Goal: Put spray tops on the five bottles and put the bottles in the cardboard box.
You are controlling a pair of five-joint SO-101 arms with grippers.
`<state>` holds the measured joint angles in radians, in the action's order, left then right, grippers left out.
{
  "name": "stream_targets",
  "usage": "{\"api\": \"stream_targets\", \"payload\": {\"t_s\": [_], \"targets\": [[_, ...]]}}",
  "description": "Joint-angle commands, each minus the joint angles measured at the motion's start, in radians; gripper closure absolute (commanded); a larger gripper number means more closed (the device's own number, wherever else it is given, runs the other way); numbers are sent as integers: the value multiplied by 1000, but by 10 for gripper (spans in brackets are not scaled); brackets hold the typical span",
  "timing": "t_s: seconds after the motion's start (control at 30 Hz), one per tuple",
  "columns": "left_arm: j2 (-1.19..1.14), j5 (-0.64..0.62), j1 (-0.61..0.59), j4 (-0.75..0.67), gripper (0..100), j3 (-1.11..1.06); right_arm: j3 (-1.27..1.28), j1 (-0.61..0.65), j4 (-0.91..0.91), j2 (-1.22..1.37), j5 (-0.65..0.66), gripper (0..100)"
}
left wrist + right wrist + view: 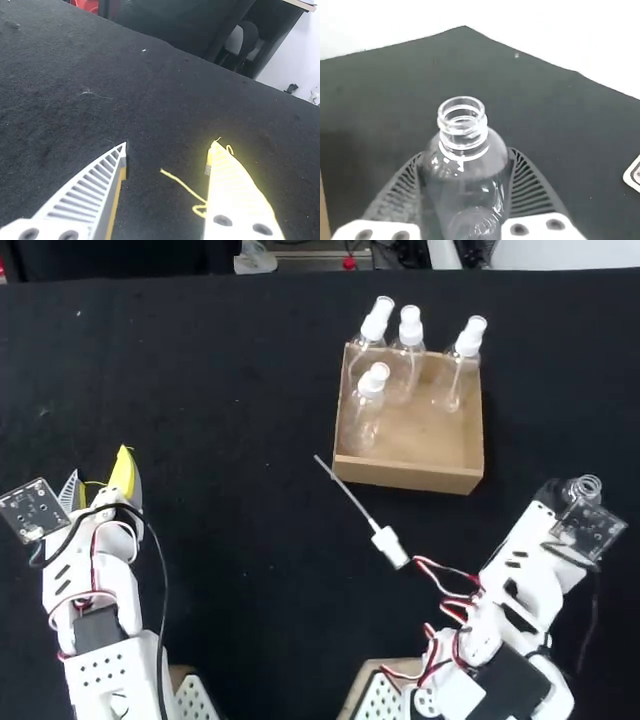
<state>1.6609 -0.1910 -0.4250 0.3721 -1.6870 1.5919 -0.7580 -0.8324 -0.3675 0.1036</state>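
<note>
The cardboard box (460, 455) stands at the back right of the black table and holds several clear bottles (368, 405) with white spray tops on, all upright. A loose white spray top (390, 544) lies on the cloth in front of the box, its thin tube pointing toward the box's near left corner. My right gripper (465, 157) is shut on an uncapped clear bottle (462, 135), whose open neck (587, 486) pokes out at the lower right. My left gripper (170, 146) hovers open over bare cloth at the lower left, one finger white (95, 192), one yellow (235, 192).
The black cloth's far edge (200, 275) runs along the back, with clutter beyond it. Both arm bases (440, 690) stand at the near edge. Open cloth lies between the left gripper (97, 468) and the box.
</note>
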Motion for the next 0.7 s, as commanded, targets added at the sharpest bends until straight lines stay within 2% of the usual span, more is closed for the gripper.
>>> {"api": "stream_targets", "payload": {"t_s": [0.0, 0.13, 0.23, 0.4, 0.67], "targets": [[12, 2, 12, -23, 748, -21, -47, -12, 60, 5, 40, 986], [12, 2, 12, -21, 748, -21, -208, -21, 333, 7, 40, 986], [12, 2, 12, -21, 748, -21, -292, -20, 474, 7, 40, 986], [12, 2, 12, -25, 748, -21, -274, -20, 443, -1, 40, 986], [12, 2, 12, -25, 748, -21, -84, -12, 189, -1, 48, 966]]}}
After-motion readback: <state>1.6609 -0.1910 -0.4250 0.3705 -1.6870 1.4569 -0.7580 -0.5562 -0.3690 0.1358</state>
